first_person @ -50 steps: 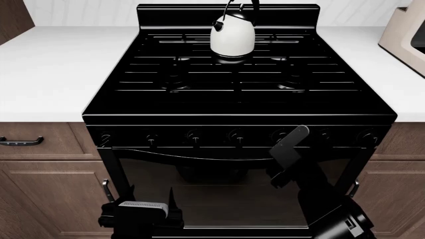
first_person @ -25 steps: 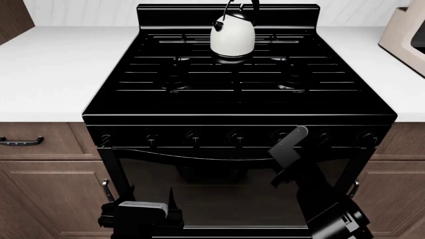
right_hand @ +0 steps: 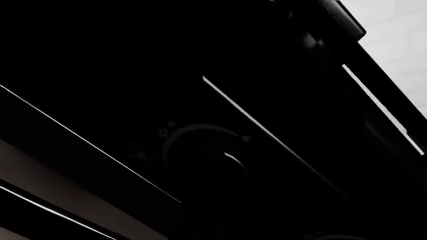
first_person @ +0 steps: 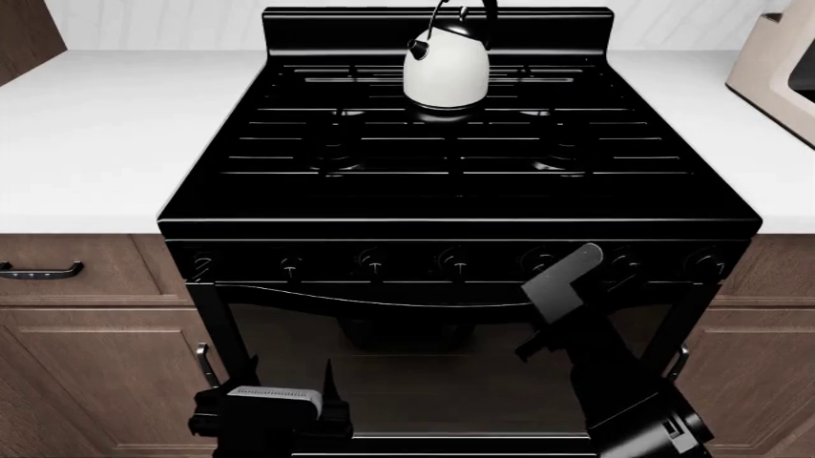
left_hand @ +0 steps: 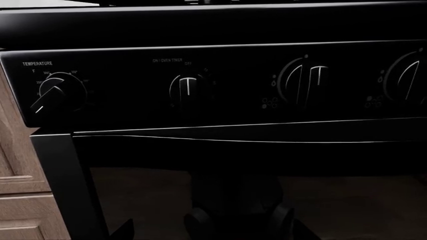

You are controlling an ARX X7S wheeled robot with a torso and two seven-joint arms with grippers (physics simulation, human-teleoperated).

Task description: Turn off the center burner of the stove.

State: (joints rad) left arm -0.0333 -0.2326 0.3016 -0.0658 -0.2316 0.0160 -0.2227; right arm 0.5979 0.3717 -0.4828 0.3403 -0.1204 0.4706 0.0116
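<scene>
The glossy black stove [first_person: 459, 205] fills the middle of the head view, with a row of small knobs [first_person: 455, 262] along its front panel. My right gripper [first_person: 574, 269] is raised in front of the panel, between the two knobs right of the middle one; its jaws do not show clearly. The right wrist view shows one round knob [right_hand: 203, 147] very close. My left gripper [first_person: 290, 386] hangs low before the oven door [first_person: 421, 353], fingers apart and empty. The left wrist view shows several panel knobs [left_hand: 303, 80].
A white kettle [first_person: 448, 67] stands on the back centre grate. White counters [first_person: 102, 134] flank the stove, and a beige appliance [first_person: 777, 67] stands at the far right. Wooden drawers with a dark handle [first_person: 38, 271] are at the left.
My right gripper has shifted slightly to the right in front of the knob panel. The left arm has not moved.
</scene>
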